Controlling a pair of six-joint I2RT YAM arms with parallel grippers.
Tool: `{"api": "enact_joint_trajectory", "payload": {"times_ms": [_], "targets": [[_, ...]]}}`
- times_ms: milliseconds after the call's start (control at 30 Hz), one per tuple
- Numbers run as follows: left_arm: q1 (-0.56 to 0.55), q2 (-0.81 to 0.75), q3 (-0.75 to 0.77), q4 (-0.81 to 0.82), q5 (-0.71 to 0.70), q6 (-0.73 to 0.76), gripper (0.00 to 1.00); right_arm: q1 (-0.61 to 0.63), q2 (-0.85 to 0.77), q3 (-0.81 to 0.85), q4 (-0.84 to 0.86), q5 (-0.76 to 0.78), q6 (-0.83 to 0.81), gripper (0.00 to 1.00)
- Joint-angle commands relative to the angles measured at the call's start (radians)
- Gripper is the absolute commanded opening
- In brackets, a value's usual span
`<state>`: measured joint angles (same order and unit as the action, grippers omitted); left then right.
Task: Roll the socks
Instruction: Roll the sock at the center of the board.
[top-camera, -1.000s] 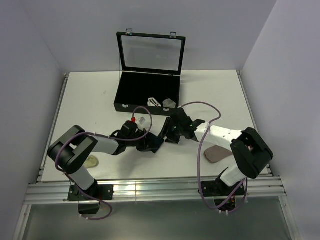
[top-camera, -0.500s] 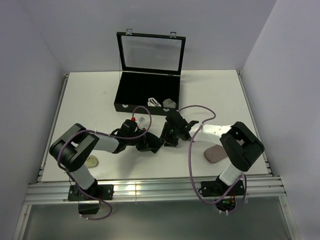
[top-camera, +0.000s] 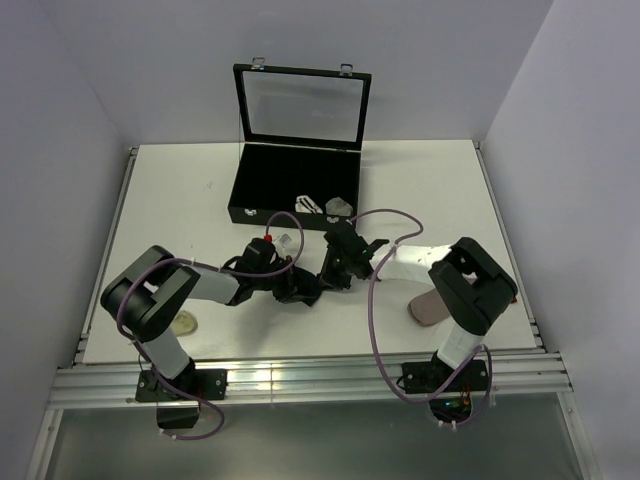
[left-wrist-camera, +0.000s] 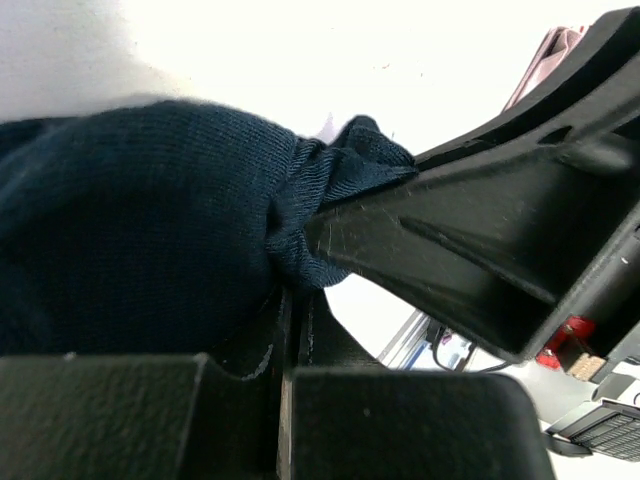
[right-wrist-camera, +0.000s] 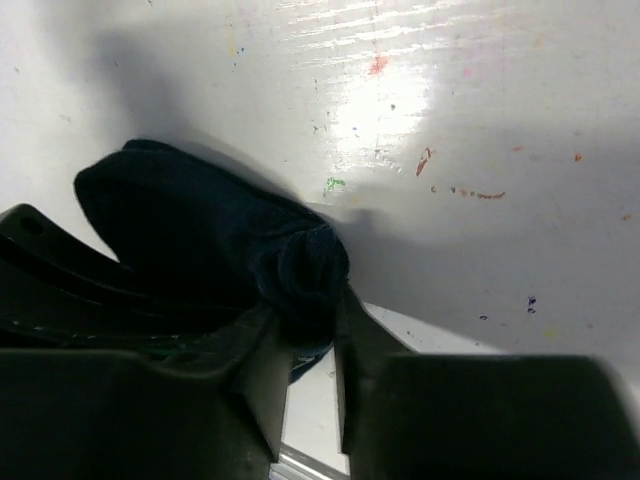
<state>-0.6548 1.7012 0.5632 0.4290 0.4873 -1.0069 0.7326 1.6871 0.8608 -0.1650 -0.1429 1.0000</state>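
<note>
— Where is the sock that you are working on?

— Your navy sock (right-wrist-camera: 190, 240) lies on the white table (top-camera: 180, 200). It is in the near half, between the two arms and in front of the black case (top-camera: 295, 185). One end of it is bunched into a small lump.

— What holds it?

— Your left gripper (left-wrist-camera: 290, 330) has its fingers pressed together, with only a thin slit between them. The fabric of the lump is drawn into that slit, so this gripper pinches the sock.

— And on the other side?

— Your right gripper (right-wrist-camera: 306, 345) meets it from the opposite side. Its fingers (right-wrist-camera: 262, 385) stand narrow, one on each side of the lump, and one tip touches the fabric. Whether they really press on it, I cannot tell.

— What do you see around it?

— The case stands behind the sock with its lid upright. Two pale bundles (top-camera: 305, 203) sit in its front compartments, toward the right. A pink flat piece (top-camera: 428, 308) lies on the table beside your right arm, well apart from the sock. A small yellowish thing (top-camera: 185, 322) lies near your left arm.
</note>
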Motion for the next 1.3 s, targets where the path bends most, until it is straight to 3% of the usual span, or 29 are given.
{"api": "enact_joint_trajectory", "payload": {"times_ms": [0, 33, 100, 233, 433, 600, 833, 1267], "targets": [[0.001, 0.026, 0.001, -0.084, -0.044, 0.051, 0.01, 0.016, 0.023, 0.04, -0.047, 0.029, -0.012, 0.2], [0.001, 0.015, 0.006, -0.093, -0.053, 0.059, 0.02, 0.017, 0.031, 0.052, -0.074, 0.032, -0.014, 0.08], [0.001, -0.009, 0.01, -0.14, -0.102, 0.079, 0.11, 0.017, 0.042, 0.075, -0.115, 0.037, -0.02, 0.01], [-0.006, -0.151, 0.029, -0.246, -0.254, 0.152, 0.31, 0.017, 0.069, 0.115, -0.177, 0.039, -0.029, 0.0], [-0.106, -0.34, 0.064, -0.368, -0.562, 0.292, 0.48, 0.017, 0.114, 0.194, -0.277, 0.026, -0.06, 0.0], [-0.278, -0.356, 0.113, -0.391, -0.807, 0.396, 0.51, 0.017, 0.146, 0.239, -0.327, 0.006, -0.084, 0.0], [-0.455, -0.255, 0.176, -0.377, -0.986, 0.513, 0.51, 0.016, 0.164, 0.268, -0.343, -0.009, -0.1, 0.0], [-0.517, -0.069, 0.199, -0.397, -1.076, 0.499, 0.44, 0.016, 0.171, 0.264, -0.334, -0.03, -0.098, 0.0]]}}
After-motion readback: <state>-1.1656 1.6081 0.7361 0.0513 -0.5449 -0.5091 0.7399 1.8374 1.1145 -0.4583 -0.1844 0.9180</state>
